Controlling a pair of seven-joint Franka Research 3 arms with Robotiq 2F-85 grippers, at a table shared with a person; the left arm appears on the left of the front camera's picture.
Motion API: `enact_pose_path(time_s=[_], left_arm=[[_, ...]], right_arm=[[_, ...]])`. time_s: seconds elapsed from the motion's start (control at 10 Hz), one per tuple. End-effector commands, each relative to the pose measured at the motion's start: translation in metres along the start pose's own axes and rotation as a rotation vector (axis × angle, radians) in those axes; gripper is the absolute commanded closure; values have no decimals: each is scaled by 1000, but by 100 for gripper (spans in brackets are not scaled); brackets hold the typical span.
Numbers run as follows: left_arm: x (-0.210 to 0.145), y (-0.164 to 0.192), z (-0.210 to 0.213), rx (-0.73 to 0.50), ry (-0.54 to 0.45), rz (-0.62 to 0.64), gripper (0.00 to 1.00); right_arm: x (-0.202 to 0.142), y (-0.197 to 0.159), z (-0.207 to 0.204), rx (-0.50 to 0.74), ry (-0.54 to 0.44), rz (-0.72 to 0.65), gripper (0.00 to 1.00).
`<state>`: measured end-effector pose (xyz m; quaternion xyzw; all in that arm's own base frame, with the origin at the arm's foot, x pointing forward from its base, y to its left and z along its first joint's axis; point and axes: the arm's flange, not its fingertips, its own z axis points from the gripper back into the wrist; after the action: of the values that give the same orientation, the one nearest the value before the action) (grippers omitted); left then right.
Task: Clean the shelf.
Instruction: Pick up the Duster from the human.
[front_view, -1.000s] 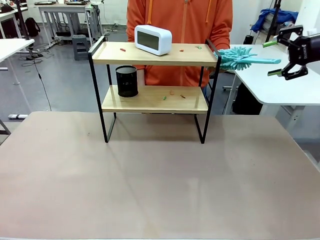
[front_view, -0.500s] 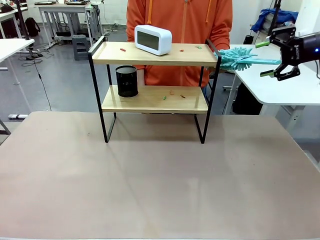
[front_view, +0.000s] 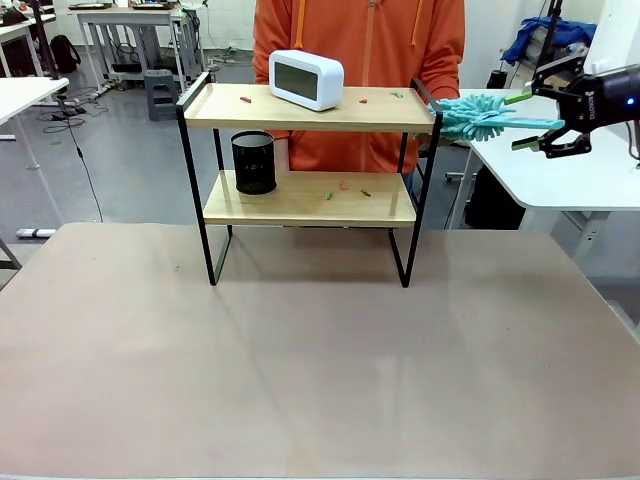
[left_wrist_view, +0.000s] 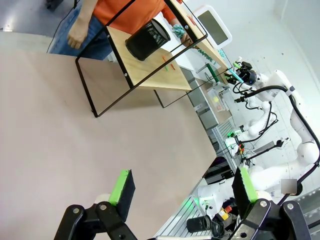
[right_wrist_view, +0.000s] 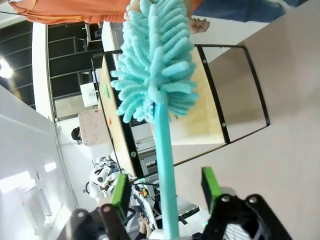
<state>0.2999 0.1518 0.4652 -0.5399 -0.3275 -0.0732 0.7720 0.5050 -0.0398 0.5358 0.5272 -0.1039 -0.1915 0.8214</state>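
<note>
Jaws of the right gripper (front_view: 518, 122) straddle a fluffy teal duster (front_view: 475, 117) handle, not yet pinching it. The left gripper (left_wrist_view: 182, 187) gapes wide. The two-tier wooden black-framed shelf (front_view: 310, 200) stands upper centre, its long axis running left-right.

The right gripper (front_view: 516, 122) hangs just beside the right end of the shelf (front_view: 380, 110), level with its top board. Its fingers point toward the shelf, jaws apart, and the green pads (right_wrist_view: 120, 192) are clearly separated. The left gripper (left_wrist_view: 184, 184) sits high and well apart from the shelf on the robot's side, jaws spread wide and aimed toward it.
</note>
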Motion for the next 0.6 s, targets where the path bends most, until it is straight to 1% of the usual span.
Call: enact_pose_path(time_s=[0.0,0.2,0.3,0.4,0.5], left_arm=[[1,-1,-2,-16,-18,-21,0],[1,-1,-2,-16,-18,-21,0],[1,-1,-2,-16,-18,-21,0],[1,-1,-2,-16,-18,-21,0],[1,-1,-2,-16,-18,-21,0]], right_arm=[[5,1,-4,30,18,22,100],[6,0,-4,43,19,21,100],[6,0,-4,42,16,23,94],[7,-1,-4,45,14,21,100],[8,-2,-5,47,18,18,100]])
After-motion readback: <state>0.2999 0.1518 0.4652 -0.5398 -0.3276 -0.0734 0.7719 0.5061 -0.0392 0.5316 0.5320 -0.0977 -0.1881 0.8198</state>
